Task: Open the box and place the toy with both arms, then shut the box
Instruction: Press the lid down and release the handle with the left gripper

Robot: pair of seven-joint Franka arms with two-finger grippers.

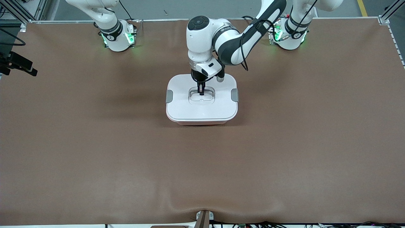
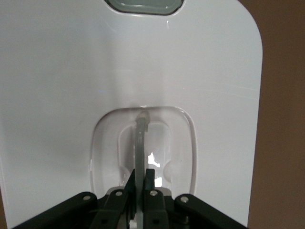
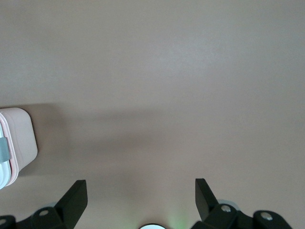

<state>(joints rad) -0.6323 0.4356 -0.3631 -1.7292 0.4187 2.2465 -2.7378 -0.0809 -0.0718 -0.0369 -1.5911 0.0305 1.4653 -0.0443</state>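
Left claw (image 1: 201, 92) pinching the lid handle (image 2: 140, 143)!
The box (image 1: 202, 98) sits mid-counter (image 1: 95, 142), lid on, directly under that claw, which is clamped on the clear handle. The right claw (image 3: 141, 195) waits spread wide over bare counter beside the box.

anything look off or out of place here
Nothing is spilled, askew or damaged. The box sits square on the table with its lid on. The one odd thing: no toy shows in any view. The left gripper is shut on the handle; the right gripper waits open over bare table.
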